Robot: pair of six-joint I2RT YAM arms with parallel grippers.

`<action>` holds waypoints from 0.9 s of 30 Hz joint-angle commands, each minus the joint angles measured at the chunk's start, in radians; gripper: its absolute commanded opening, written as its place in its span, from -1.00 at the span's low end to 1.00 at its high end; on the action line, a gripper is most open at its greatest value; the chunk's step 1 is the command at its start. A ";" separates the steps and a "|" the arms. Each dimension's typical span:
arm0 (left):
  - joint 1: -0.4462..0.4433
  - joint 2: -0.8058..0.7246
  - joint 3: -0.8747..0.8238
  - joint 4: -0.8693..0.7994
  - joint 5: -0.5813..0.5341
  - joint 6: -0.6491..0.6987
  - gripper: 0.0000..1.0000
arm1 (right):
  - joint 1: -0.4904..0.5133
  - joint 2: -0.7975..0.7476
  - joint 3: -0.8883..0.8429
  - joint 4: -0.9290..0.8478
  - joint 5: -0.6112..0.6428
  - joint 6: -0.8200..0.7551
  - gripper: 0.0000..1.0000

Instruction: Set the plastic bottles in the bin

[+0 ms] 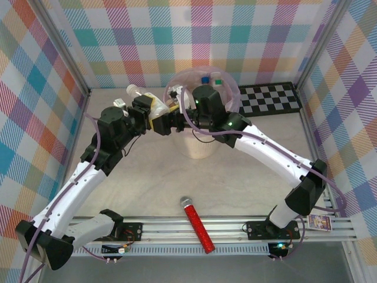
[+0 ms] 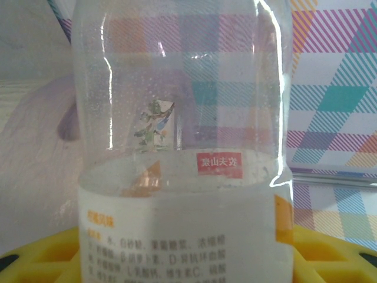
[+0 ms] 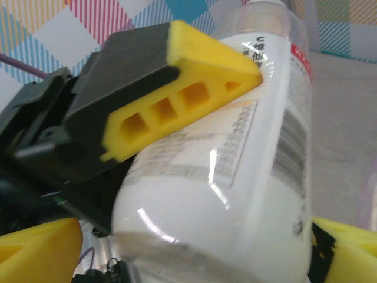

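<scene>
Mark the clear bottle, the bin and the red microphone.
clear bottle [image 2: 182, 118]: left wrist view, its see-through upper body.
bin [image 1: 191, 149]: top external view, its cream outer wall.
red microphone [image 1: 199, 230]: top external view, its glittery red handle.

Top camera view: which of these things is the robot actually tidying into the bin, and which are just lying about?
Part of the job:
- clear bottle in the left gripper
- bin
- bottles already inside it, showing a blue cap and a green cap

Just lying about:
- red microphone
- checkerboard
- small card by the right arm's base
</scene>
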 commanded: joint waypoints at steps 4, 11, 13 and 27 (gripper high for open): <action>-0.018 0.002 0.036 0.059 0.004 -0.002 -0.09 | 0.009 0.033 0.059 0.014 0.082 -0.017 0.53; -0.019 -0.012 0.048 0.047 -0.016 0.088 0.43 | 0.008 0.017 0.150 -0.087 0.149 -0.095 0.37; -0.019 -0.017 0.079 0.004 -0.030 0.183 0.68 | 0.003 0.006 0.197 -0.159 0.190 -0.134 0.33; -0.017 0.168 0.351 -0.346 -0.120 0.735 0.98 | -0.391 -0.014 0.669 -0.913 0.141 -0.192 0.19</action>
